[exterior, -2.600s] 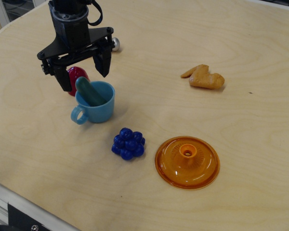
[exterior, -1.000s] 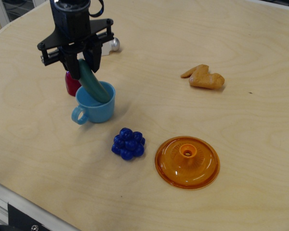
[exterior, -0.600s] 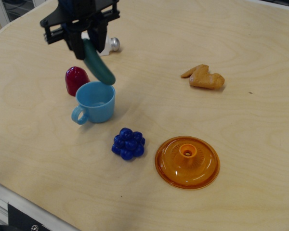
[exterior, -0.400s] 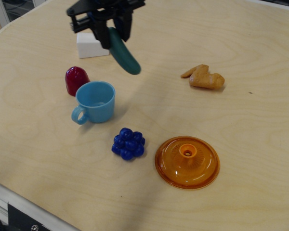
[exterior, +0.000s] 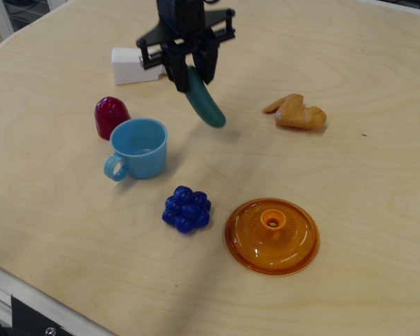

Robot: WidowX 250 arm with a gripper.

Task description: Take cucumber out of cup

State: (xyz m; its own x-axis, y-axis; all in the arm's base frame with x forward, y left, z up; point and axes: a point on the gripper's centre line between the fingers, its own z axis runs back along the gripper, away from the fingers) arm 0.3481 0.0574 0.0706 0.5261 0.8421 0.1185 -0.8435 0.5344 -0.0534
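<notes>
My black gripper (exterior: 192, 72) is shut on the upper end of the dark teal-green cucumber (exterior: 206, 103). The cucumber hangs tilted, its lower end pointing down and right, above the table to the right of the cup. The light blue cup (exterior: 138, 148) stands upright on the table at the left, its loop handle at the front left, and its inside looks empty. The gripper is up and to the right of the cup, apart from it.
A dark red dome toy (exterior: 110, 115) stands just behind the cup. A white block (exterior: 131, 65) lies at the back left. Blue grapes (exterior: 186, 208) and an orange domed lid (exterior: 271, 234) lie in front. An orange-brown toy (exterior: 297, 112) lies at the right.
The gripper closed on the cucumber in the cup, lifted it out, and carried it up and to the right. The cup stayed in place and is empty now.
</notes>
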